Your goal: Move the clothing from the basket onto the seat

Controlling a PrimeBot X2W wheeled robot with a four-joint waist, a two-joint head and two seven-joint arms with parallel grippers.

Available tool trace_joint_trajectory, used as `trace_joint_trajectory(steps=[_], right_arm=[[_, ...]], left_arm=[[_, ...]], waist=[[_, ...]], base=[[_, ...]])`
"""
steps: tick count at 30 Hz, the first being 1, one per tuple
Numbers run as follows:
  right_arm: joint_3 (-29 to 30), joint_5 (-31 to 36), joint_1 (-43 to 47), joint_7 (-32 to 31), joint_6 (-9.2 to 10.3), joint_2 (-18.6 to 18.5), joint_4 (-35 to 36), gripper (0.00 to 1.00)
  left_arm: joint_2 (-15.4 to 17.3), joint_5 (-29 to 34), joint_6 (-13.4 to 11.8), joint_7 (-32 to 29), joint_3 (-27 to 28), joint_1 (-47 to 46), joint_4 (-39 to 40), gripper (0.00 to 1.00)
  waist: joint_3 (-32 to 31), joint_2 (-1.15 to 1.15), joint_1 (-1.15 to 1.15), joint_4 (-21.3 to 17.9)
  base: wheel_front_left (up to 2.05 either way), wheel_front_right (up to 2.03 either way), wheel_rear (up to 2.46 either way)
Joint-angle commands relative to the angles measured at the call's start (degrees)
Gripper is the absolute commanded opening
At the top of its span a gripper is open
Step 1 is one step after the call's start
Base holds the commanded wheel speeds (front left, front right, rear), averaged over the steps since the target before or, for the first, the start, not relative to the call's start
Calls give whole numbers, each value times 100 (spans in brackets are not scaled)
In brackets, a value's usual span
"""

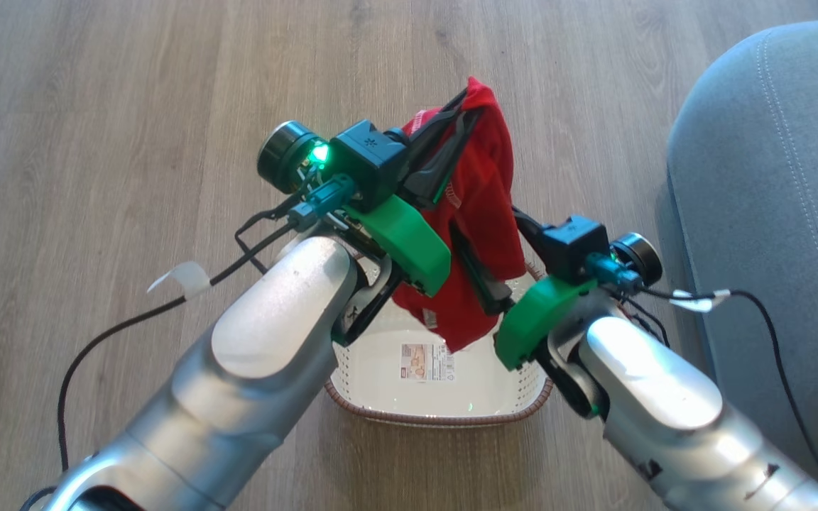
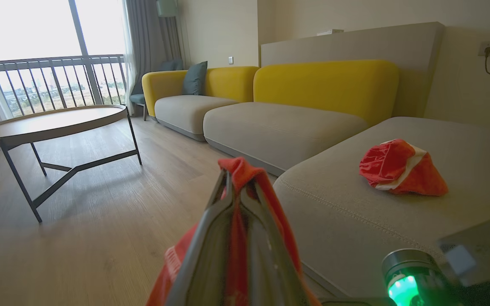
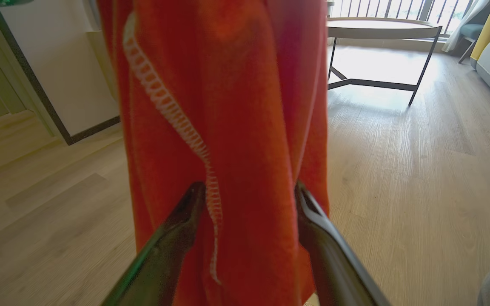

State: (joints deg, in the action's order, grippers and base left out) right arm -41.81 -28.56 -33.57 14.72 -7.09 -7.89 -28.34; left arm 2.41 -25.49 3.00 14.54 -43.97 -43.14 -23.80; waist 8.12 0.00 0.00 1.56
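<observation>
Head view: clothing (image 1: 483, 206), pinched by the closed left gripper (image 1: 467, 103) and straddled by the spread right gripper (image 3: 248, 187), was hung vertically over the basket (image 1: 451, 415); the seat (image 1: 771, 177) lay rightward.

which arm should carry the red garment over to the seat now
Right. The left gripper is shut on the top of the red garment, which hangs over the basket. The right gripper is open, straddling the cloth and about to close on it, and the seat lies rightward.
</observation>
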Motion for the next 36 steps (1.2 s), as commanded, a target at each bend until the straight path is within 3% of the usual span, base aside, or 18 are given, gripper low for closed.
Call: trace_joint_trajectory(steps=[1, 2, 3, 4, 12, 13, 14, 15, 25, 36], right_arm=[[-74, -100, -237, 28, -40, 99, 74, 100], [-107, -152, -283, 28, -40, 112, 20, 64], [-127, -192, -327, 28, -40, 123, -10, 16], [-140, -224, -359, 28, -40, 131, -25, 0], [11, -261, -318, 28, -40, 92, 163, 0], [85, -237, -288, 28, -40, 80, 222, 0], [167, -214, -253, 28, -40, 69, 286, 0], [263, -196, -210, 28, -40, 59, 352, 0], [1476, 43, 524, 28, -40, -126, 1058, 0], [2300, 278, 983, 28, -40, -70, 1699, 0]], left_arm=[[48, -57, -4, 44, 155, -217, 235, 0], [48, -67, -6, 44, 134, -212, 244, 0], [48, -79, -10, 44, 117, -205, 256, 0], [48, -88, -11, 45, 98, -198, 260, 0], [47, -54, -35, 45, 97, -172, 244, 0], [47, -44, -33, 45, 106, -159, 233, 31], [47, -45, -19, 45, 108, -142, 207, 89], [47, -45, -7, 45, 122, -131, 191, 100], [108, -37, 290, 45, 104, 31, -177, 100], [281, -67, 428, 46, -62, 220, -378, 100]], waist=[[-2, 0, 0, 11], [-2, 0, 0, 16], [-1, 0, 0, 21], [2, 0, 0, 27], [65, 0, 0, -1], [75, 0, 0, -16], [84, 0, 0, -33], [93, 0, 0, -56], [138, 0, 0, -407], [248, 0, 0, -1361]], base=[[0, 0, 0], [0, 0, 0], [0, 0, 0], [0, 0, 0], [0, 0, 0], [0, 0, 0], [0, 0, 0], [0, 0, 0], [0, 0, 0], [0, 0, 0]])
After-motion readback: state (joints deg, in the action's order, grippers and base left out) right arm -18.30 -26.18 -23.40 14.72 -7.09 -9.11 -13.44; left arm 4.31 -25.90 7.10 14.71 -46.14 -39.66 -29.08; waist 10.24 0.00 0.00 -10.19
